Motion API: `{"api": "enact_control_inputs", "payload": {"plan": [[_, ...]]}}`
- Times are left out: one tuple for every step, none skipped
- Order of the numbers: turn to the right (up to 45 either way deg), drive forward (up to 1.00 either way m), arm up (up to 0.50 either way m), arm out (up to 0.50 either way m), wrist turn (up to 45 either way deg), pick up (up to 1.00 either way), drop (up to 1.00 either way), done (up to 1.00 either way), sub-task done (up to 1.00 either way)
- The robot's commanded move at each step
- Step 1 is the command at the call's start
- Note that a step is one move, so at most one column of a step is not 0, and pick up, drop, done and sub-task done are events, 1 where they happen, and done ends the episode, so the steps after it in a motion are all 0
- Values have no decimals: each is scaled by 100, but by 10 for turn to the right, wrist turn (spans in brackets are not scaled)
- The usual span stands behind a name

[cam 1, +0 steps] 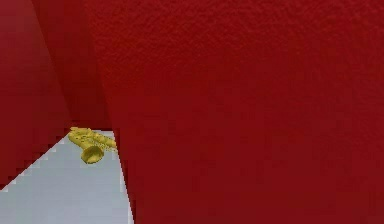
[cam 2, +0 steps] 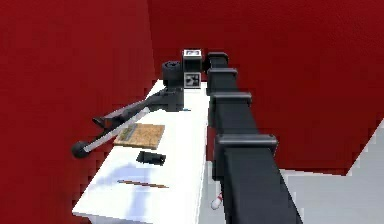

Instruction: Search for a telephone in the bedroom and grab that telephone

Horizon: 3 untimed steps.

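From my remote seat, the arm side view shows a long white bench (cam 2: pixel 188 145) set against deep red walls (cam 2: pixel 70 60). A flat brown book (cam 2: pixel 140 132) lies near the middle of the bench, and I place everything else from it.

The telephone (cam 2: pixel 152 158) lies flat on the bench just beside the book, at the book's near end. It is a small, thin, black rectangle with a plain dark face, too small for me to make out buttons or a screen.

Beyond the telephone, farther from the book on the same side, lies a thin reddish pencil (cam 2: pixel 140 182). Along the book's left side reaches the robot's own gripper, its long fingers with dark rounded tips, set at a slant.

The robot's dark square arm (cam 2: pixel 240 140) reaches out to the right of the book. The wrist (cam 2: pixel 170 98) sits past the book's far end, well apart from the telephone. With the bench behind the hand, I cannot tell whether it is released, clenched or grasping anything.

In the forward view, a small yellow object (cam 1: pixel 90 145) rests on pale floor (cam 1: pixel 70 190) in a red corner.
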Motion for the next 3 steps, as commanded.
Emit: {"api": "enact_control_inputs", "payload": {"plan": [[0,0,0,0,450,0,0,0,0],[0,0,0,0,180,0,0,0,0],[0,0,-28,0,0,0,0,0,0]]}}
